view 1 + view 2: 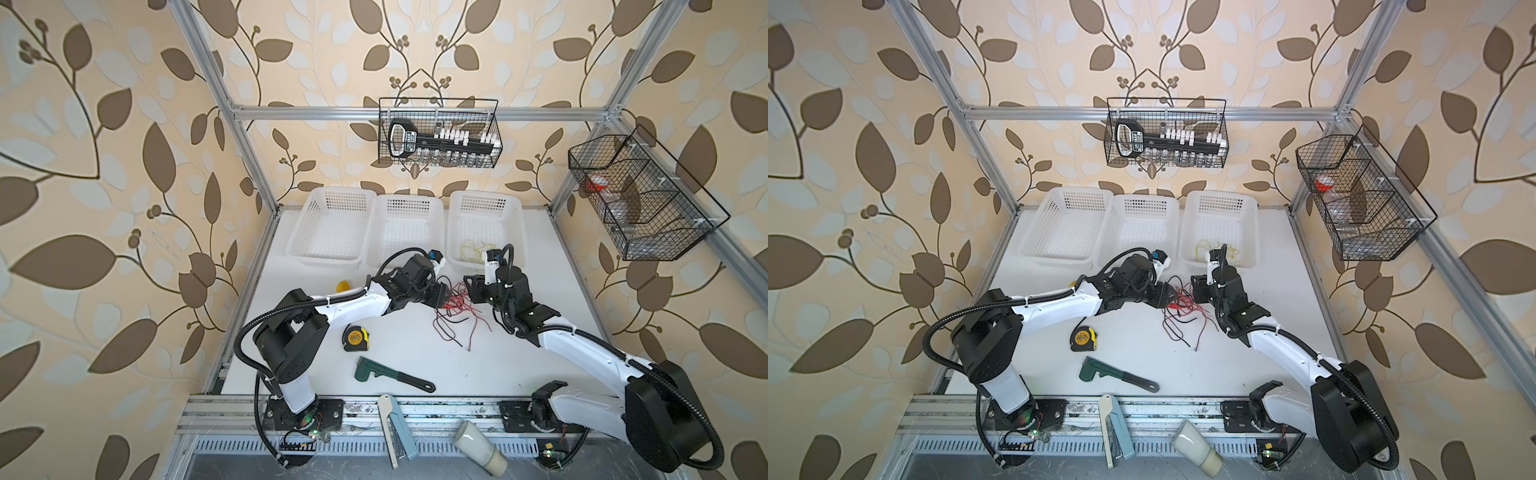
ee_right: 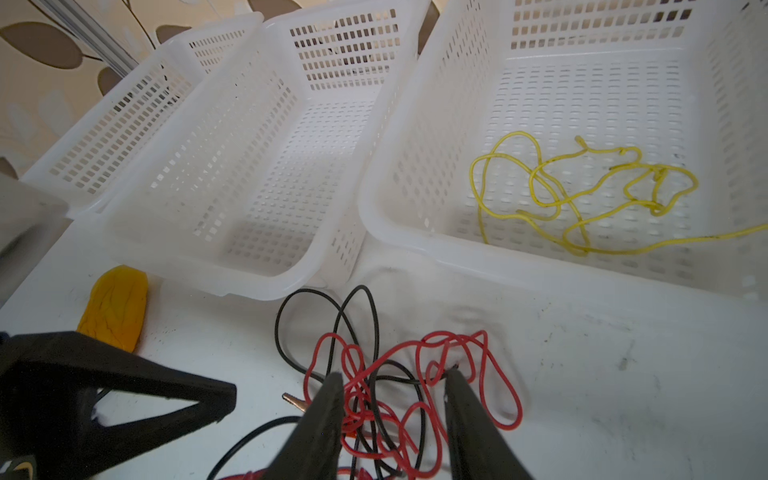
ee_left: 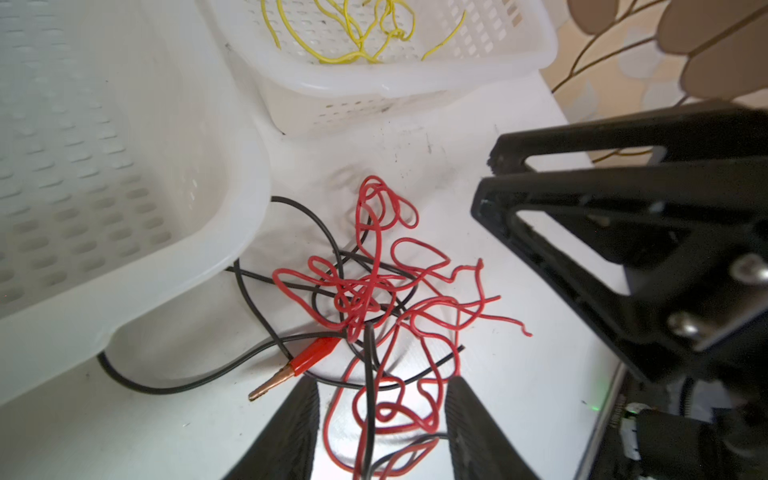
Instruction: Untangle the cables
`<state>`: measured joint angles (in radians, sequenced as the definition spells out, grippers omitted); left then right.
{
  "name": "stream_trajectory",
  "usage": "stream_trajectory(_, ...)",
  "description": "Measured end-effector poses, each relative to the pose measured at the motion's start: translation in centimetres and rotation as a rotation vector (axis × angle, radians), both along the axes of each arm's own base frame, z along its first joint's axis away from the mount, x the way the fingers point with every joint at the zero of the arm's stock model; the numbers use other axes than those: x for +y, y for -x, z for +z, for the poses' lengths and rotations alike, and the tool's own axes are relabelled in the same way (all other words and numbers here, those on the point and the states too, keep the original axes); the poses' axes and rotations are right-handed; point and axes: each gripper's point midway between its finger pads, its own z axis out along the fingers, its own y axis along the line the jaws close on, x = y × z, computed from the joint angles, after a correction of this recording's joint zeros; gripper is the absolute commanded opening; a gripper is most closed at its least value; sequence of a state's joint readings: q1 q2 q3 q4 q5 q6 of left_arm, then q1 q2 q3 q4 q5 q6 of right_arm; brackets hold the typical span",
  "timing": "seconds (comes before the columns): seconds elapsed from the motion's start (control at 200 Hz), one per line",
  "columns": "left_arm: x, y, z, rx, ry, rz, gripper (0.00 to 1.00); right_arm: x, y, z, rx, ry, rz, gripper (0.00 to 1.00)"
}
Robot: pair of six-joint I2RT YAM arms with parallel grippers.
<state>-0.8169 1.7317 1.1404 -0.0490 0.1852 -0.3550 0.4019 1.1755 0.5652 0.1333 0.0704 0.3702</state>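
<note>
A tangle of thin red and black cables (image 1: pixel 455 307) (image 1: pixel 1183 309) lies on the white table in front of the baskets. In the left wrist view the tangle (image 3: pixel 374 291) includes a red alligator clip (image 3: pixel 311 355). My left gripper (image 3: pixel 382 380) (image 1: pixel 445 297) stands open over the tangle's left side, with red and black strands loose between its fingers. My right gripper (image 2: pixel 394 374) (image 1: pixel 467 287) is open over the right side, straddling strands (image 2: pixel 399 399) without pinching them. A yellow cable (image 2: pixel 582 191) (image 1: pixel 471 249) lies apart in the right-hand white basket (image 1: pixel 515 232).
Three white plastic baskets stand in a row at the back; the left one (image 1: pixel 303 245) and the middle one (image 1: pixel 380 249) show nothing inside. A yellow tape measure (image 1: pixel 355 336), a green wrench (image 1: pixel 390 374) and a small yellow object (image 2: pixel 116 307) lie on the table.
</note>
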Motion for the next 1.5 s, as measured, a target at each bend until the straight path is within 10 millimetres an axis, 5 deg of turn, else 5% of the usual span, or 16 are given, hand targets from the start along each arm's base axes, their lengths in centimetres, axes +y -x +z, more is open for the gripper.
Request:
stream_trajectory(0.515,0.8,0.2,-2.3,0.009,-0.145,0.009,0.0,0.0,0.4,-0.2,0.001,-0.004,0.006,0.41)
stream_trajectory(0.785,0.7,0.3,-1.9,0.008,-0.134,0.005,0.0,0.2,0.4,-0.1,-0.002,-0.011,0.016,0.41)
stream_trajectory(0.91,0.2,0.7,0.6,-0.023,-0.072,-0.017,0.0,0.3,0.3,-0.5,0.008,-0.012,0.02,0.4)
stream_trajectory(1.26,1.6,2.5,13.4,-0.288,0.175,-0.051,0.0,0.4,0.4,-1.5,0.032,-0.014,0.019,0.4)
stream_trajectory(1.499,3.0,3.5,17.2,-0.413,0.257,-0.047,0.0,0.0,0.2,-1.5,0.031,-0.014,0.01,0.4)
